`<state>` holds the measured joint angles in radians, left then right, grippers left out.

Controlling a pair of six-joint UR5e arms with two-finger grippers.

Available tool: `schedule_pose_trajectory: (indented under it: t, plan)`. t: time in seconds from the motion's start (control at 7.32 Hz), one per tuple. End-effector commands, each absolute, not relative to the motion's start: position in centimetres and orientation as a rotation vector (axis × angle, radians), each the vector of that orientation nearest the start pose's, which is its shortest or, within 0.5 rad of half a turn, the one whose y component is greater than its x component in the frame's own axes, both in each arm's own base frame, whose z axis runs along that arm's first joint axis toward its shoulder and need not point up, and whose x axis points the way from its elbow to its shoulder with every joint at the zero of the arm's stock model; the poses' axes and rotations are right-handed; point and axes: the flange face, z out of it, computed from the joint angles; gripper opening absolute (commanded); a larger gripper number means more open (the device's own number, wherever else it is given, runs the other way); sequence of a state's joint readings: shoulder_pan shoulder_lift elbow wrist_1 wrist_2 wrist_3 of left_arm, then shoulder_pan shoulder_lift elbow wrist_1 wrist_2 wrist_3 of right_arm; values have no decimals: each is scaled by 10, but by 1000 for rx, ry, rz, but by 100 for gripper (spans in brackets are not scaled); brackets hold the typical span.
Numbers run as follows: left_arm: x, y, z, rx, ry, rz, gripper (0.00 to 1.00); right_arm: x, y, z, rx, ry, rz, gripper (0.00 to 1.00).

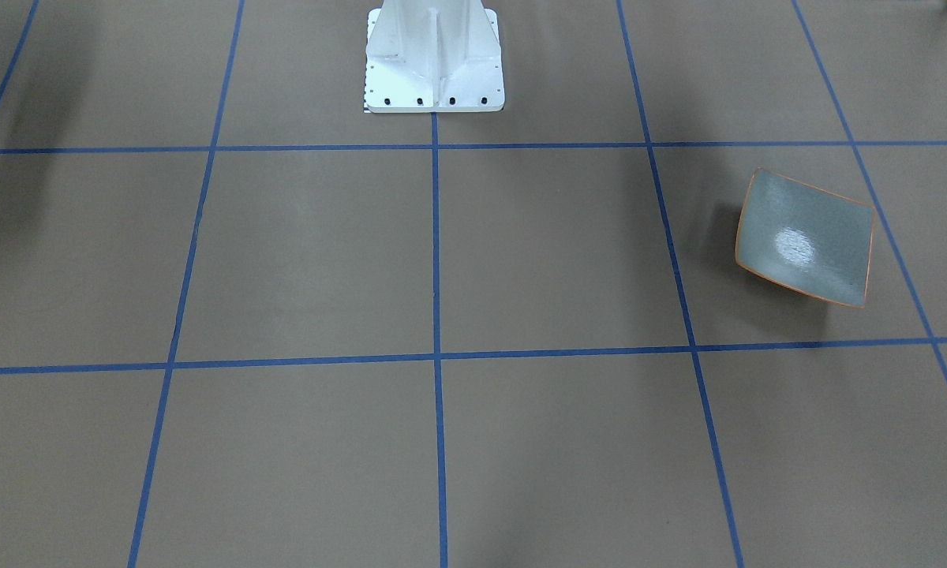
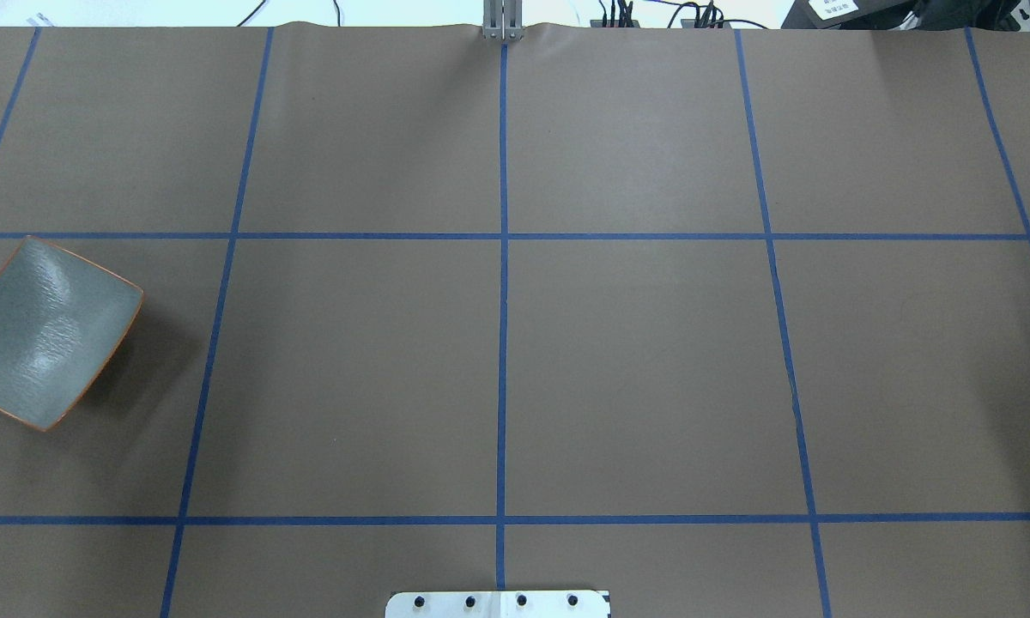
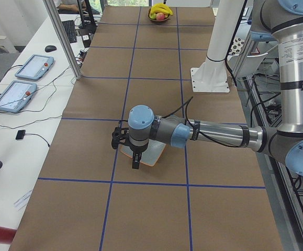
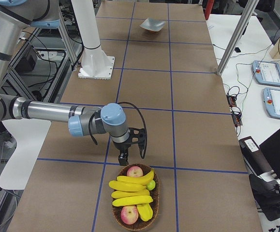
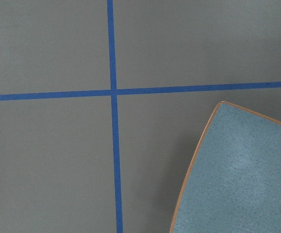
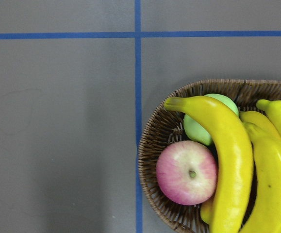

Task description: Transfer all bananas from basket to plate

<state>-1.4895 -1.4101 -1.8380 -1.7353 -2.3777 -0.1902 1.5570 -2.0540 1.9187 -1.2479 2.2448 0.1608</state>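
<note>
The bananas [image 4: 129, 193] lay heaped in the wicker basket [image 4: 116, 212] at the table's near end in the exterior right view, none yet moved. The right gripper [image 4: 123, 157] hung just short of the basket's rim, pointing down, probably staged for a first pick. Its fingers stood wide open. The plate [image 4: 152, 24] sat well apart at the far end.

The right wrist view looked down past the basket's edge. One banana arched over a red apple [image 6: 186, 173] and a green fruit [image 6: 197, 130], so it seemed the easiest to lift free.

In the exterior left view the left gripper [image 3: 135, 161] hovered over the plate, part of which the arm hid. Its opening was wide too. The arm was likely parked there because the plate was on its side.

The left wrist view caught only the plate's orange-rimmed corner on bare paper.

The overhead view showed the plate at the left edge, nothing on it, and no arms.

The front-facing view showed the same bare plate and the white foot of a post.
</note>
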Motion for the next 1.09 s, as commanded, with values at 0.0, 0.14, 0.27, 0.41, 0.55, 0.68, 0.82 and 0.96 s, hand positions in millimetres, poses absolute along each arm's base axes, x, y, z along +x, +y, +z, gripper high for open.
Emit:
schedule_pose_trajectory:
  t: [0.0, 0.14, 0.27, 0.41, 0.55, 0.68, 0.82, 0.96]
  plan:
    - [-26, -441, 578, 150, 829, 9, 100, 79, -273, 719, 132, -683, 87, 100]
    - [-26, -441, 576, 153, 829, 10, 100, 77, -261, 745, 141, -727, 84, 100]
    - [-26, -441, 576, 155, 828, 11, 100, 76, -253, 758, 163, -769, 79, 100]
    - [-26, -441, 575, 159, 828, 12, 100, 76, -247, 768, 168, -770, 76, 100]
    - [-26, -441, 575, 161, 827, 13, 100, 77, -244, 781, 188, -765, 67, 100]
    - [-26, -442, 575, 162, 827, 13, 100, 77, -242, 792, 204, -764, 62, 99]
    - [-26, -443, 574, 164, 824, 14, 100, 77, -241, 792, 204, -765, 68, 96]
    - [-26, -443, 573, 165, 824, 14, 100, 77, -247, 791, 207, -764, 71, 87]
